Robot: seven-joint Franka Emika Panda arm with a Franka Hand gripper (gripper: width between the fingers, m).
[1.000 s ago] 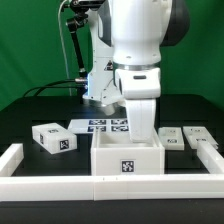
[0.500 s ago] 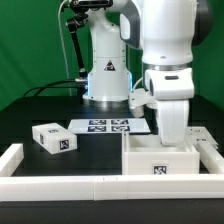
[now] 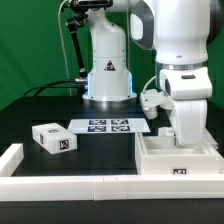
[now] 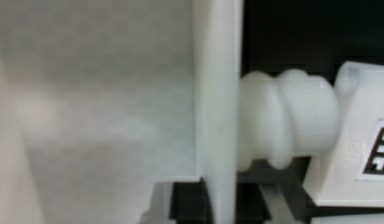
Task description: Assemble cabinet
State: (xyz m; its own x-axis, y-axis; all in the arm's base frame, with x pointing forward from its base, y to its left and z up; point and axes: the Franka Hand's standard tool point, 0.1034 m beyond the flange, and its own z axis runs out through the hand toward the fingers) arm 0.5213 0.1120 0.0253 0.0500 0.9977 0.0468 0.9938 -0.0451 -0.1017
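Note:
The cabinet [image 3: 178,160], a large open white box with a tag on its front, sits at the exterior view's right against the front rail. My gripper [image 3: 186,134] reaches down over its back wall and is shut on that wall. In the wrist view the thin white wall [image 4: 217,110] runs between my dark fingers [image 4: 176,198], with my gripper [image 4: 221,196] closed across it. A small white drawer block [image 3: 52,138] with a tag lies on the table at the left. Another tagged white piece with a ribbed knob [image 4: 295,125] lies just beyond the wall.
The marker board [image 3: 110,126] lies at the table's middle back. A low white border rail [image 3: 70,186] runs along the front and turns up at the left corner [image 3: 10,156]. The robot base [image 3: 108,70] stands behind the marker board.
My gripper has moved to the exterior view's right, taking the cabinet box with it from the front middle to the right end of the rail. The left block has not moved.

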